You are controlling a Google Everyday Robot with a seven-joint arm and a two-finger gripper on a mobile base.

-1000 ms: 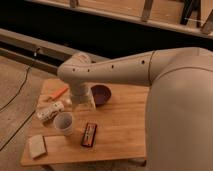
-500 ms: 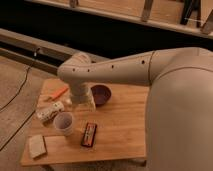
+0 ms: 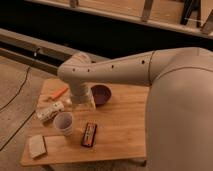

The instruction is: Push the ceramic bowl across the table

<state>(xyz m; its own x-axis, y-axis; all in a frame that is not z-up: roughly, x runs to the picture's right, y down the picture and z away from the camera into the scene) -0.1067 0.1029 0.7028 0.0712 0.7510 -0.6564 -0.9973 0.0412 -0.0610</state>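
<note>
The ceramic bowl [image 3: 102,93] sits upright toward the far edge of the table [image 3: 125,132], roughly midway along it, with bare planks on its right in the camera view. Judging by that, the push looks barely begun or not begun at all, as most of the tabletop lies ahead of the bowl. The gripper [image 3: 83,103] is well above the table, just beside the bowl's other side. Whether it touches the rim cannot be told, nor whether it is apart or together. The arm [image 3: 117,70] reaches in from the right, passes above the bowl, bends at 1 joint and drops straight down. A white cup [image 3: 64,123] stands near the gripper, on the near side
</note>
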